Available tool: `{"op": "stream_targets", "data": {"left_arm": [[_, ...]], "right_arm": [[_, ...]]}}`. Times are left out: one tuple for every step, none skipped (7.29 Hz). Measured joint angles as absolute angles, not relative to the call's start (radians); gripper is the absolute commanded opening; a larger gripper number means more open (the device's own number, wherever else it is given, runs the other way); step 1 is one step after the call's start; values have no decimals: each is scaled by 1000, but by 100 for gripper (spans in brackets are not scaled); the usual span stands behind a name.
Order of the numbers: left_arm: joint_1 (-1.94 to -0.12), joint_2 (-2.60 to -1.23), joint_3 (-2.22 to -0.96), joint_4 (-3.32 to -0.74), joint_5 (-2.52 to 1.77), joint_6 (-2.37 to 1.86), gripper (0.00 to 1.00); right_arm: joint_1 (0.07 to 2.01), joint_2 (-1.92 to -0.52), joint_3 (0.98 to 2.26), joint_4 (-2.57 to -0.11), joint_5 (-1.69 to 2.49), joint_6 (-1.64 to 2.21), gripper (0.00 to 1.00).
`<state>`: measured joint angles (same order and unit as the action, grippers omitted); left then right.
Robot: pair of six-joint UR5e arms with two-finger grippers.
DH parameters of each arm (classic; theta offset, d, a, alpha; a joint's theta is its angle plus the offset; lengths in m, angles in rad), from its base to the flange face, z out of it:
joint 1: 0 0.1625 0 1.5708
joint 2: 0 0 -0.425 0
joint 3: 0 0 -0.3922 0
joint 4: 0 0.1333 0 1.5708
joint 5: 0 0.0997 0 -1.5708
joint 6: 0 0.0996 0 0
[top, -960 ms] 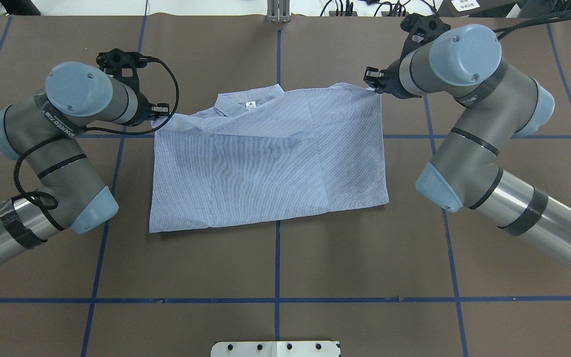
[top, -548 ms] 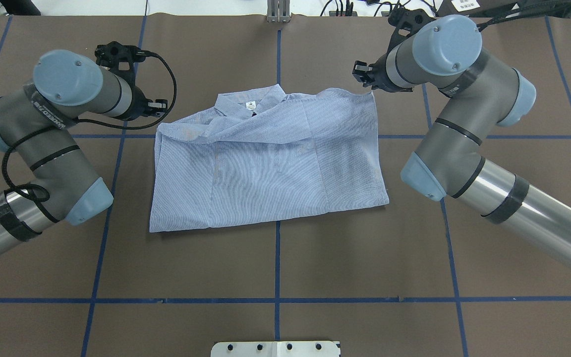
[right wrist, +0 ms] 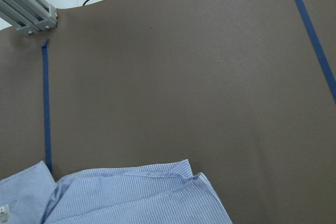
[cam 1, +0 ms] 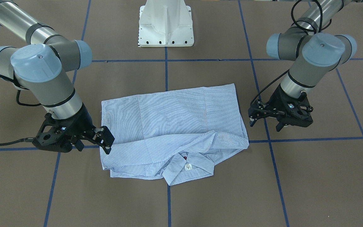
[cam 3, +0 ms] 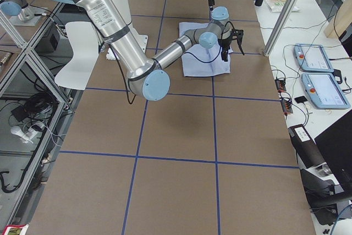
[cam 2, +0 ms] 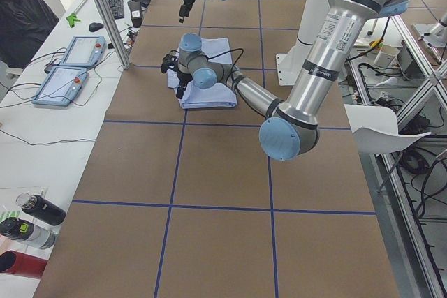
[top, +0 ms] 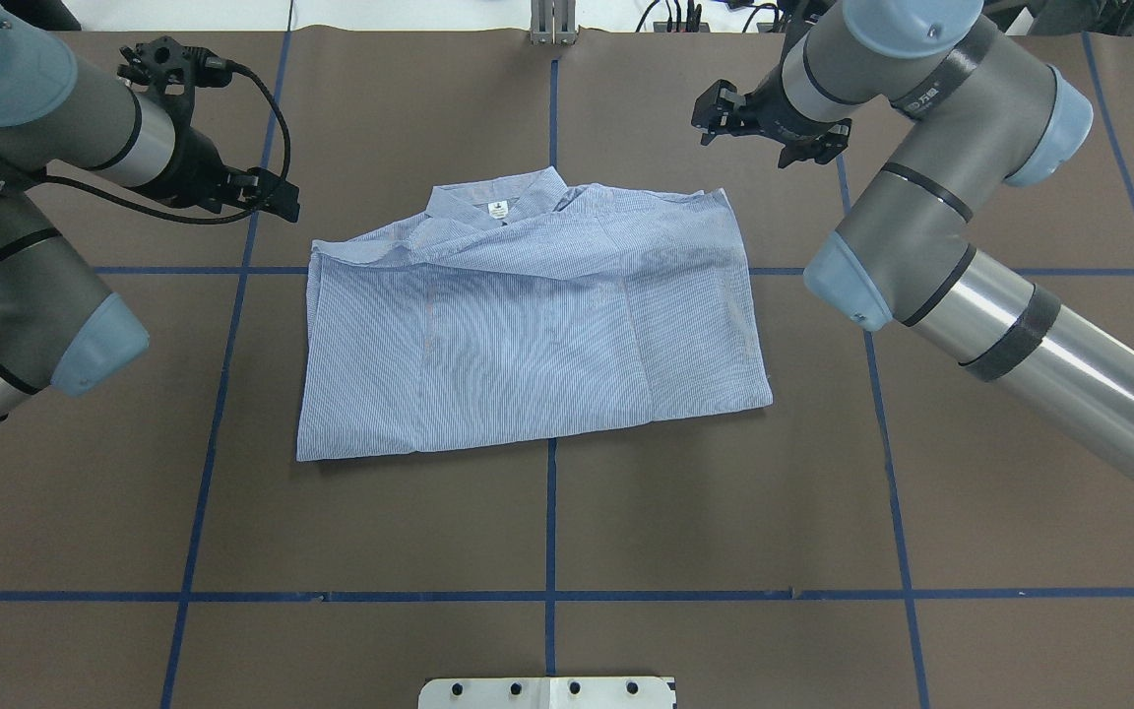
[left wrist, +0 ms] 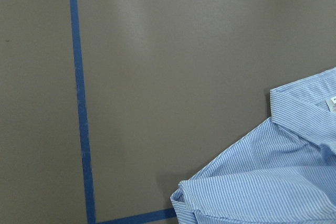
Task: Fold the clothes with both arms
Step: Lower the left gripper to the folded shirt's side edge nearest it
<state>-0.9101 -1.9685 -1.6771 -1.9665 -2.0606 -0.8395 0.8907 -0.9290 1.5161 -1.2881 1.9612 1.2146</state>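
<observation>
The clothes are one light blue-and-white striped shirt (top: 528,325) lying folded flat on the brown table, its collar and white neck label (top: 498,208) at the far edge. The front-facing view shows the shirt (cam 1: 175,123) between the two grippers. My left gripper (top: 277,197) hangs open beyond the shirt's far left corner, clear of the cloth, and shows again in the front-facing view (cam 1: 264,124). My right gripper (top: 754,133) hangs open above the table past the far right corner, holding nothing (cam 1: 93,145). Both wrist views show mostly table and shirt edges (left wrist: 262,182) (right wrist: 131,198), with no fingers.
Blue tape lines (top: 550,512) grid the brown table cover. The white pedestal base (cam 1: 165,28) stands on the robot's side. An aluminium post (top: 552,25) and cables sit at the far edge. A side bench holds tablets (cam 2: 73,68), with a seated person (cam 2: 21,12) beside it.
Both grippers let go of the shirt's far corners, then rose and drew back from it. The lifted far edge has settled flat on the table.
</observation>
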Motion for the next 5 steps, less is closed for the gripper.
{"op": "stream_targets", "data": {"left_arm": [[-903, -1919, -1732, -1968, -2075, -861, 100], [-872, -1860, -1798, -1971, -2074, -895, 100], [-821, -1802, -1847, -2001, -2057, -941, 100], [-758, -1754, -1867, -2073, -2022, -1011, 100], [-685, -1722, -1869, -2152, -1971, -1099, 100]], "right_arm": [[898, -932, 1518, -1301, 1973, 1191, 100], [901, -935, 1522, -1305, 1977, 1182, 100], [902, -938, 1525, -1305, 1977, 1179, 100], [902, -940, 1526, -1303, 1977, 1178, 100], [903, -942, 1528, -1302, 1976, 1178, 100]]}}
